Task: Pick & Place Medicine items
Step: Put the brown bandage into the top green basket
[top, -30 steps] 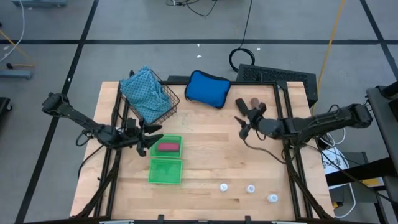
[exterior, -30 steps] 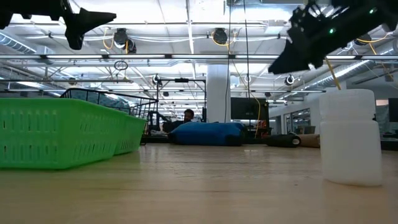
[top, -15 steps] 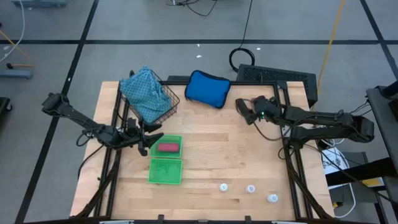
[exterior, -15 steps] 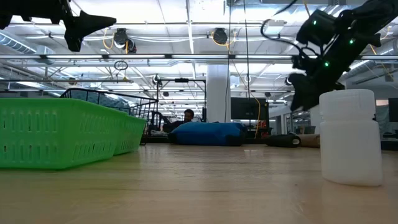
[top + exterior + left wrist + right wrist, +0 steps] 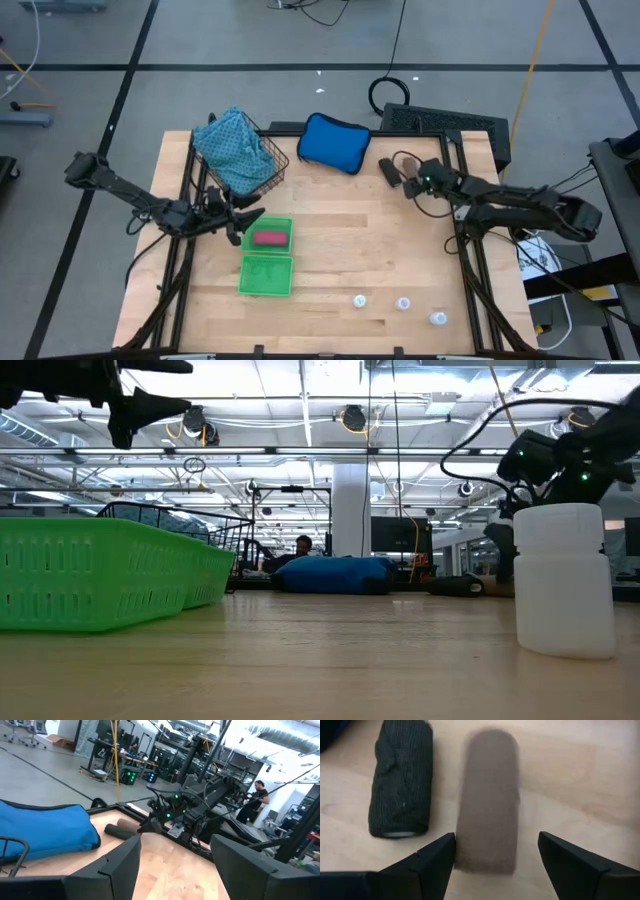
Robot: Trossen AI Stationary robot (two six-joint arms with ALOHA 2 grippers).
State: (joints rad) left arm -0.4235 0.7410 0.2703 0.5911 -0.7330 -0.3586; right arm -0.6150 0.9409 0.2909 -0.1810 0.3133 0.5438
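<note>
A brown oblong piece [image 5: 490, 795] and a black one [image 5: 400, 785] lie side by side on the table at its far right. My right gripper [image 5: 495, 862] is open and slants down over them [image 5: 406, 178]. Its fingers stand on either side of the brown piece's near end without touching it. A pink piece [image 5: 268, 238] lies in a green basket [image 5: 284, 226]. Three white bottles [image 5: 403, 302] stand near the front edge. My left gripper [image 5: 246, 222] hangs open at the green basket's left rim, holding nothing.
A second green basket [image 5: 266, 274] adjoins the first on its near side. A wire basket with light-blue cloth [image 5: 236, 150] and a blue pouch [image 5: 333, 142] sit at the far edge. In the low view one white bottle [image 5: 560, 580] stands close.
My right gripper has swung toward the table's far edge and come down, tipping its fingers downward until they stand over the brown piece. The pieces, bottles and baskets have stayed where they were.
</note>
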